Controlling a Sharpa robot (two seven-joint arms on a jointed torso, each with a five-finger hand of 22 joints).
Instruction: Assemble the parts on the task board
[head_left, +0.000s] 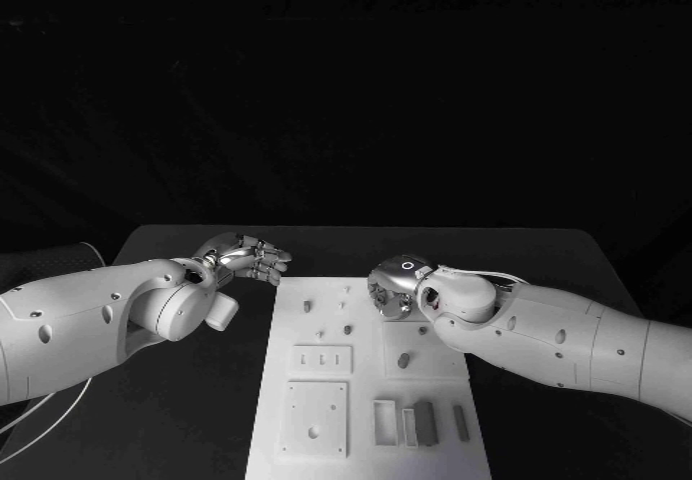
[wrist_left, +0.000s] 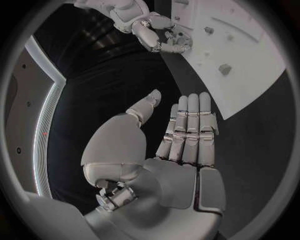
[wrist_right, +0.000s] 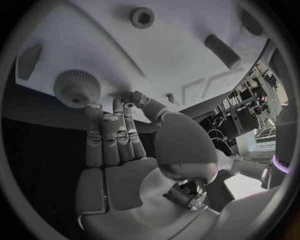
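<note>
The task board (head_left: 368, 385) lies at lower centre of the black worktop (head_left: 173, 420). The left hand (head_left: 248, 258) hovers empty beside its upper-left corner, fingers straight. The right hand (head_left: 392, 290) presses fingertips (wrist_right: 128, 106) at its upper right edge, holding a small gear.

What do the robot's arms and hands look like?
Both arms are smooth, rounded white shells dotted with small dark holes. The left hand and right hand are shiny silver metal with jointed fingers. A thin white cable loops by the right wrist.
</note>
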